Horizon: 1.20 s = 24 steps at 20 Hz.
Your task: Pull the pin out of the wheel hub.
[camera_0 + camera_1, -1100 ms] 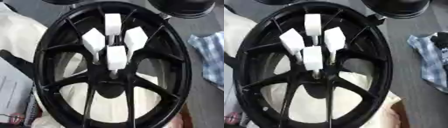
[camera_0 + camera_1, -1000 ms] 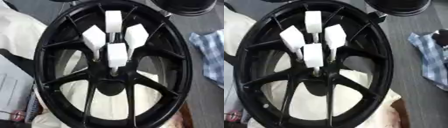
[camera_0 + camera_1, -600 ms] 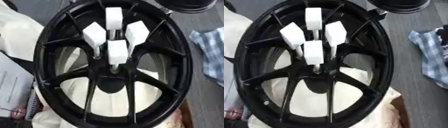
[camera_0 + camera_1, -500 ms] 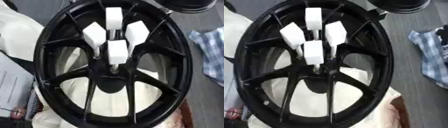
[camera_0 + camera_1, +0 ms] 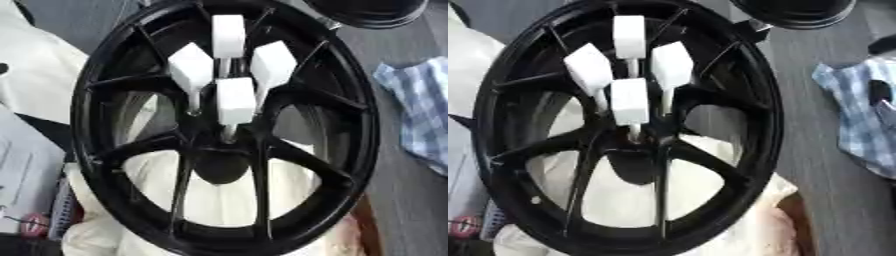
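Pins with white block-shaped heads stand in the centre of the wheel hub, four in all. Each consists of a white rectangular head on a thin pale shank. The shanks run downward into the hub centre, and the heads fan outward toward the upper rim, so each long axis lies roughly along the spokes. The front pin sits lowest, with its shank entering just above the round centre bore.

The wheel hub is glossy black with slim paired spokes and a deep rim. It lies on a white cloth, and that cloth shows through the spoke gaps. No brand, label or writing can be read.

A blue checked cloth lies on the grey desk at the right edge. A black round object sits at the far right corner.

The right hand shows only in part at the right edge over the checked cloth, and the left hand appears in neither view, so their state cannot be told.
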Each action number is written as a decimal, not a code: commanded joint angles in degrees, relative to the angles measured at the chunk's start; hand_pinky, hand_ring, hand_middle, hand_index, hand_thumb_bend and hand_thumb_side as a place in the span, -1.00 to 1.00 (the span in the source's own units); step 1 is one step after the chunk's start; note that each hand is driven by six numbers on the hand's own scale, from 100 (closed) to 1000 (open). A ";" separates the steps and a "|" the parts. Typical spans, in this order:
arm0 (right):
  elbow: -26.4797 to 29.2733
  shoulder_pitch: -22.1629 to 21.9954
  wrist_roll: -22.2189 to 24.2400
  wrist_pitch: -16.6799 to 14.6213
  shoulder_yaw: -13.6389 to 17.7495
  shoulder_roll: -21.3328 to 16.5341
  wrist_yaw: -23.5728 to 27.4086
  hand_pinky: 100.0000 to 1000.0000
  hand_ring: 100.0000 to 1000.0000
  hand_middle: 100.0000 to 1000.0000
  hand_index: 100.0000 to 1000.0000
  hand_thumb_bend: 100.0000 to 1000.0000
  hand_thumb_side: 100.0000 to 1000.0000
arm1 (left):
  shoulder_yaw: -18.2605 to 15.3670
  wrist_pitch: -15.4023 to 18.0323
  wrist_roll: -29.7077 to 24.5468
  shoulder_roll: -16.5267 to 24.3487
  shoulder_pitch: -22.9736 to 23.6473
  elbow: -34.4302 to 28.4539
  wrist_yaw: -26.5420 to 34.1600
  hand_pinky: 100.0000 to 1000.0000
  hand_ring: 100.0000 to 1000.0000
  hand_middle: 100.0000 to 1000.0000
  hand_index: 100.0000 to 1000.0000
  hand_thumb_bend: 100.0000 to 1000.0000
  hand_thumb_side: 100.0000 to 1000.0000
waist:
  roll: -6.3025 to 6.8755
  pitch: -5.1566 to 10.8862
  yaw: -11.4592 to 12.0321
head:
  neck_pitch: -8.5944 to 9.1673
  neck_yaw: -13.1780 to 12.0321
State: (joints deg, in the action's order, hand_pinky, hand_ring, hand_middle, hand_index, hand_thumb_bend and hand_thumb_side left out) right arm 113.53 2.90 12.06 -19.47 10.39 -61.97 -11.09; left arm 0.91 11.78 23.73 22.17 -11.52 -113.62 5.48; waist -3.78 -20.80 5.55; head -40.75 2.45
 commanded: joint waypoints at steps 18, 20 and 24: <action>1.06 21.85 22.08 6.21 -9.21 -9.94 6.82 0.72 0.68 0.45 0.58 -1.00 -0.72 | 1.25 -0.85 -1.55 1.68 -0.44 -0.97 1.02 0.26 0.48 0.07 0.50 -1.00 0.37 | -1.27 2.28 2.79 | -0.42 3.10; 1.06 23.39 20.83 8.68 -10.96 -9.60 7.03 0.72 0.68 0.45 0.58 -1.00 -0.72 | 1.31 -0.88 -1.69 1.66 -0.50 -0.97 1.17 0.26 0.48 0.07 0.50 -1.00 0.37 | -1.35 2.44 3.23 | -0.54 3.47; 1.06 25.79 19.25 13.64 -14.40 -8.93 7.44 0.73 0.69 0.44 0.57 -1.00 -0.66 | 1.56 -1.06 -2.00 1.58 -0.69 -0.97 1.51 0.26 0.48 0.07 0.50 -1.00 0.37 | -1.63 2.61 3.92 | -0.69 3.91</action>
State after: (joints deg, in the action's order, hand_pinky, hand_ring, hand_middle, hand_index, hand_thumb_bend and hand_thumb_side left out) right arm 113.84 27.90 31.88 -7.32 -3.71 -69.74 -4.12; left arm 2.37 10.70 22.03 22.64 -11.68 -113.62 6.87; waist -5.58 -19.60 9.54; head -41.25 6.10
